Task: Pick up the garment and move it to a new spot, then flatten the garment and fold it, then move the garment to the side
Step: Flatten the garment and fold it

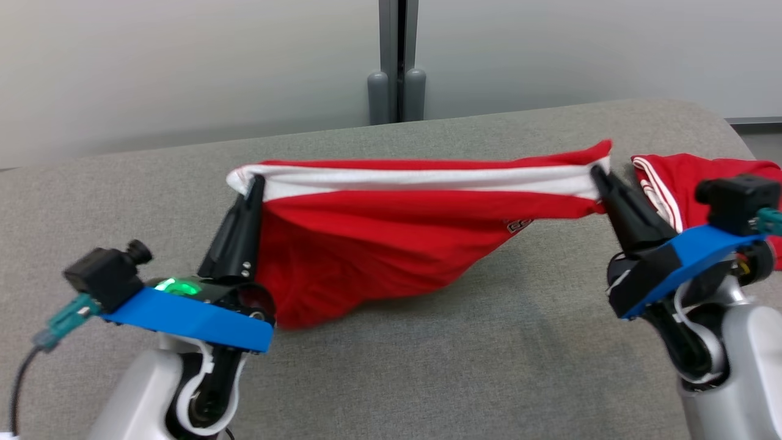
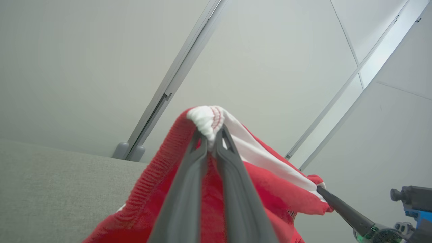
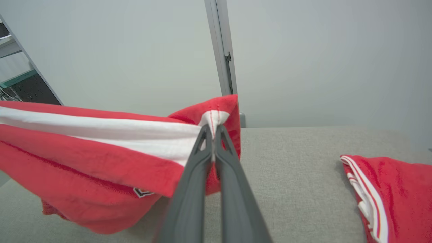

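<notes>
Garment (image 1: 391, 244) | hung mid-frame over grey desk (image 1: 427, 379), lower bulge apparently resting on it | white-banded edge clamped at each end by left fingers (image 1: 241, 229) and right fingers (image 1: 626, 211) | advice: edge to be kept taut and level, bulge lifted before relocation

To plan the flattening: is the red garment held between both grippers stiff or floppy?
Probably floppy: the garment sags between the left gripper and right gripper. Likely light too: fingertip pinches hold it stretched.
</notes>
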### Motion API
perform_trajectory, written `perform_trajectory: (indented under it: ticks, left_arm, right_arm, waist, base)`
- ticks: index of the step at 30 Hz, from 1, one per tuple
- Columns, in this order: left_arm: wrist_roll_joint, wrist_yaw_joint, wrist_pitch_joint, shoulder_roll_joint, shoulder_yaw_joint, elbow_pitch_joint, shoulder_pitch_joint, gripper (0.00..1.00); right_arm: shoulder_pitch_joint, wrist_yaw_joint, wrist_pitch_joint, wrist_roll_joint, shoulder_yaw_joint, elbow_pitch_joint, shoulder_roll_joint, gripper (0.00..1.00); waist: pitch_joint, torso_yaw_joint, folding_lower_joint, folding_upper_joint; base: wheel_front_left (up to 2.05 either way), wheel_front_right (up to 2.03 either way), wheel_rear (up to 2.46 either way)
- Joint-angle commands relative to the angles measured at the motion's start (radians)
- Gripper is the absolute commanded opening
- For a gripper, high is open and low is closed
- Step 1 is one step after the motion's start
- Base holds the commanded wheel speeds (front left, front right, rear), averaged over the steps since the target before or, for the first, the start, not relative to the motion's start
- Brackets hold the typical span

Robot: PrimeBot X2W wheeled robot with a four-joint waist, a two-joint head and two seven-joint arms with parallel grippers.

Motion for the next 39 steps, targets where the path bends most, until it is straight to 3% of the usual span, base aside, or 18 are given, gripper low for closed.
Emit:
perform_trajectory:
  ticks: [1,9,12,16,23,30,35,39]
  left_arm:
    - [-0.012,0.016,0.015,0.016,0.013,-0.048,0.018,0.0]
    - [-0.096,0.149,0.173,0.082,0.071,-0.374,0.006,0.0]
    - [-0.091,0.185,0.22,0.104,0.081,-0.392,-0.047,0.0]
    - [-0.09,0.197,0.251,0.118,0.102,-0.33,-0.154,0.0]
    - [-0.017,0.182,0.25,0.126,0.113,-0.119,-0.45,0.0]
    - [0.096,0.124,0.144,0.14,0.122,0.083,-0.716,0.0]
    - [0.164,0.067,0.019,0.114,0.096,0.199,-0.815,0.0]
    - [0.195,0.027,-0.052,0.089,0.055,0.271,-0.78,0.0]
  right_arm:
    - [0.019,0.0,0.009,-0.003,-0.014,-0.043,-0.004,0.0]
    - [0.02,0.0,0.113,-0.014,-0.076,-0.31,0.002,0.0]
    - [-0.044,0.0,0.134,-0.001,-0.078,-0.316,0.007,0.0]
    - [-0.171,0.0,0.127,0.027,-0.051,-0.23,0.022,0.0]
    - [-0.535,0.0,0.005,0.006,0.006,0.063,0.048,0.0]
    - [-0.855,0.0,-0.241,-0.068,0.003,0.315,0.074,0.0]
    - [-0.95,-0.001,-0.369,-0.095,0.008,0.426,0.066,0.0]
    - [-0.887,-0.001,-0.4,-0.092,0.047,0.507,0.055,0.0]
  waist:
    - [-0.006,-0.006,0.0001,-0.0001]
    - [0.016,-0.01,0.0001,-0.0001]
    - [0.054,-0.014,0.0001,-0.0001]
    - [0.123,-0.025,0.0001,-0.0001]
    - [0.271,-0.055,0.0001,-0.0001]
    - [0.332,-0.069,0.0001,-0.0001]
    - [0.344,-0.059,0.0001,-0.0001]
    - [0.359,-0.055,0.0001,-0.0001]
  base:
    - [0.0,0.0,0.0]
    - [0.0,0.0,0.0]
    - [0.0,0.0,0.0]
    - [0.0,0.0,0.0]
    - [0.0,0.0,0.0]
    - [0.0,0.0,0.0]
    - [0.0,0.0,0.0]
    - [0.0,0.0,0.0]
